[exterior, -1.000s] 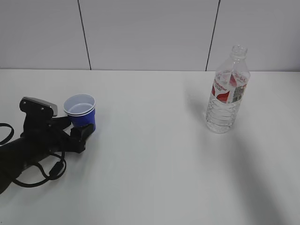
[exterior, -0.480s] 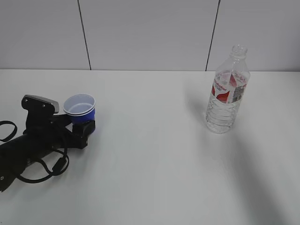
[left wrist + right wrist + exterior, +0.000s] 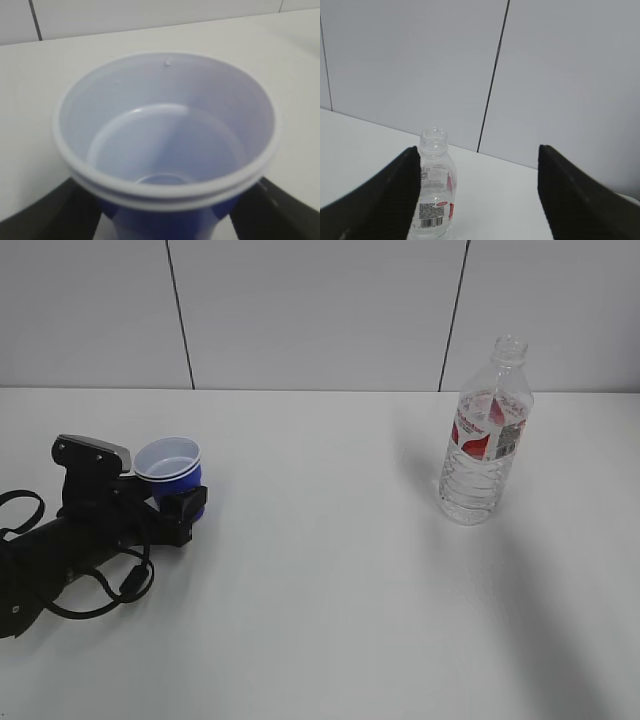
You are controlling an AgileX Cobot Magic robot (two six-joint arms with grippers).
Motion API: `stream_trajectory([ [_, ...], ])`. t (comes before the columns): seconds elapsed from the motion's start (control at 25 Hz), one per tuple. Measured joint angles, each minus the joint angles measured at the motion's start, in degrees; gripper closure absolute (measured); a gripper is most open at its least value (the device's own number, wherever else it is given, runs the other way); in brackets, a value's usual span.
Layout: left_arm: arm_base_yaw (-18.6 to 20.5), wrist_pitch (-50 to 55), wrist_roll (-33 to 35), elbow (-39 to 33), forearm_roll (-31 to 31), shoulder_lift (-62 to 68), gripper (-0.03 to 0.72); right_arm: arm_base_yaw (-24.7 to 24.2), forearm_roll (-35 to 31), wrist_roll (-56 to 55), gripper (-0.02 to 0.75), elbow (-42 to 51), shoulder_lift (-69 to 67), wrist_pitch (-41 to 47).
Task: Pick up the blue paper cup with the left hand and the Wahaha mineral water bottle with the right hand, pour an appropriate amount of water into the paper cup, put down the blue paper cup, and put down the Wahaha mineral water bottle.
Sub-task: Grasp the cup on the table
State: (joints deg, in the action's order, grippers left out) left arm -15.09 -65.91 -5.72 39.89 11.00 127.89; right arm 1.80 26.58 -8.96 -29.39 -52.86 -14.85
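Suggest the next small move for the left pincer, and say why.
Probably close the left pincer on the blue paper cup: its fingers flank the cup's blue wall on both sides, spread wide, and the cup appears to stand on the table.

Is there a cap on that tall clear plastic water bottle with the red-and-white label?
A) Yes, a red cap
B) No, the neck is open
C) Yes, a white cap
B: the tall clear plastic water bottle with the red-and-white label ends in a bare, open threaded neck, and the right wrist view shows the same open mouth with no cap on it.
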Motion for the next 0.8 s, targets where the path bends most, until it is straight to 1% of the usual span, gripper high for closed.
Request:
stream_trajectory([
  [0.2, 0.00, 0.00, 0.00, 0.03, 0.00, 0.48, 0.134, 0.00, 0.10, 0.00, 0.190, 0.00, 0.00, 0.00],
  [0.44, 0.00, 0.00, 0.00, 0.11, 0.00, 0.48, 0.226, 0.00, 0.10, 0.00, 0.190, 0.00, 0.00, 0.00],
  [0.52, 0.00, 0.00, 0.00, 0.11, 0.00, 0.48, 0.246, 0.00, 0.10, 0.00, 0.190, 0.00, 0.00, 0.00],
  [0.8, 0.00, 0.00, 0.00, 0.11, 0.00, 0.48, 0.257, 0.00, 0.10, 0.00, 0.190, 0.00, 0.00, 0.00],
])
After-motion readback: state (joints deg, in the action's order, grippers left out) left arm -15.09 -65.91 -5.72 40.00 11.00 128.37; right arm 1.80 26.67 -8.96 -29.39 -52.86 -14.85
